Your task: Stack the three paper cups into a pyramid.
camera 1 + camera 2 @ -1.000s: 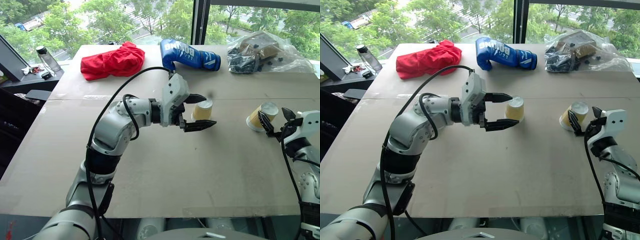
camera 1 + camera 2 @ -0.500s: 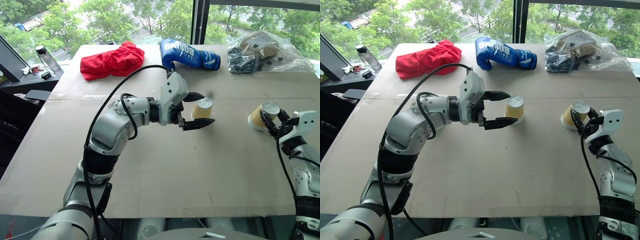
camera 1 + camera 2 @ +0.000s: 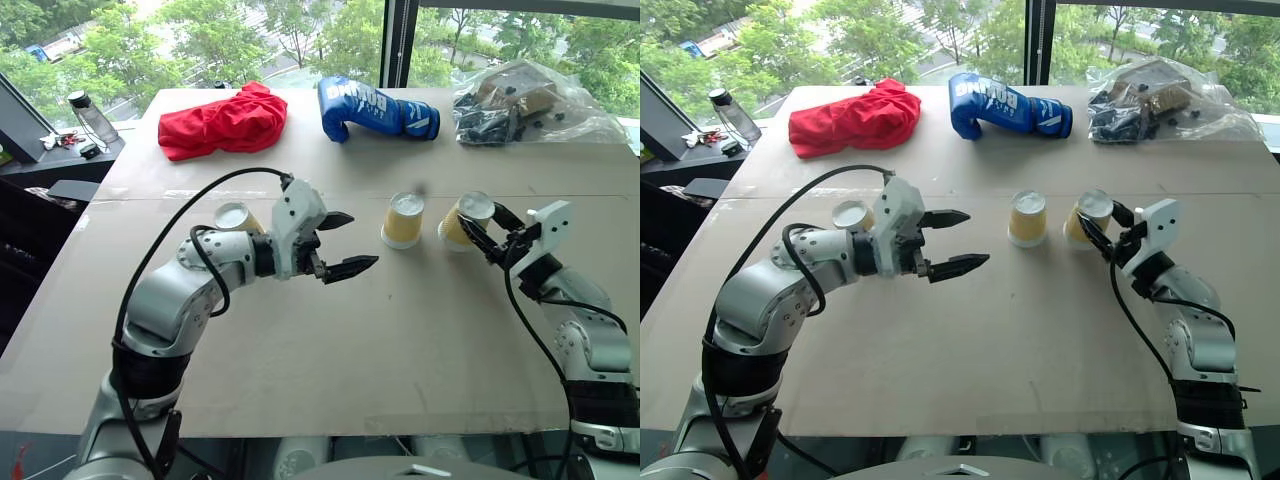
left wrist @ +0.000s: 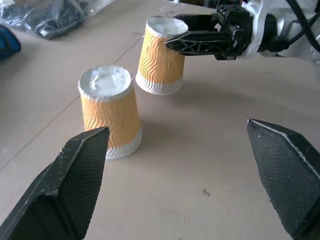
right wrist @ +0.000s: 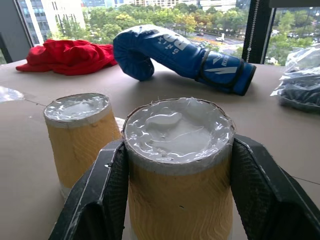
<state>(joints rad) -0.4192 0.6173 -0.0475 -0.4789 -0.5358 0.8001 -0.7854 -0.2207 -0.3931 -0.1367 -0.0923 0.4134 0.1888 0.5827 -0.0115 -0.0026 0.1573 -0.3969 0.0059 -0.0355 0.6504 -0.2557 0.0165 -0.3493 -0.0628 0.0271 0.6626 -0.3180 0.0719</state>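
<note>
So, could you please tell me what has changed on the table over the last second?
The right claw closed on the right cup and carried it leftward to beside the middle cup, apart from it. The left claw, open, backed away from the middle cup to its left, uncovering the third cup. The middle cup, red cloth and boxing glove stayed put.

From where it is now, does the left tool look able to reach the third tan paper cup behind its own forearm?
Probably yes, after drawing back: the open left tool points away from that tan paper cup, which stands unobstructed beside its wrist.
</note>
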